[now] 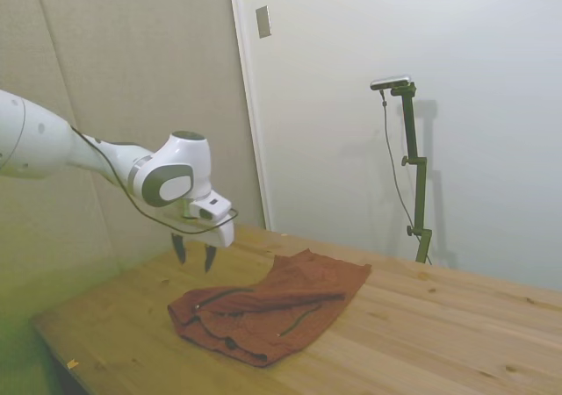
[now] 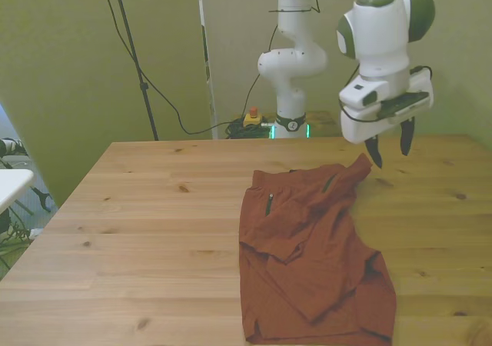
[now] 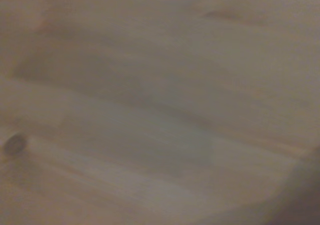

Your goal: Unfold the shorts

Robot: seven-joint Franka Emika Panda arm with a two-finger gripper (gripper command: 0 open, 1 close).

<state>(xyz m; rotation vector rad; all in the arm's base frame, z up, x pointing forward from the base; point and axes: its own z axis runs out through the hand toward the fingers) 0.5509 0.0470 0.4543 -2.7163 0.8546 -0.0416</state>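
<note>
The gripper (image 2: 390, 145) is hanging above the table (image 2: 154, 207) with its fingers spread and nothing between them, just past the far corner of the shorts (image 2: 307, 246). The shorts are lying rumpled toward the front view's right, one layer doubled over near the middle. To do this step well, it seems best to be pinching only the top folded layer at an edge, lifting low and drawing it outward so the cloth is spreading flat.

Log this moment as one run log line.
gripper: open, empty, above table | shorts: lying wrinkled, partly folded | contact: none
</note>
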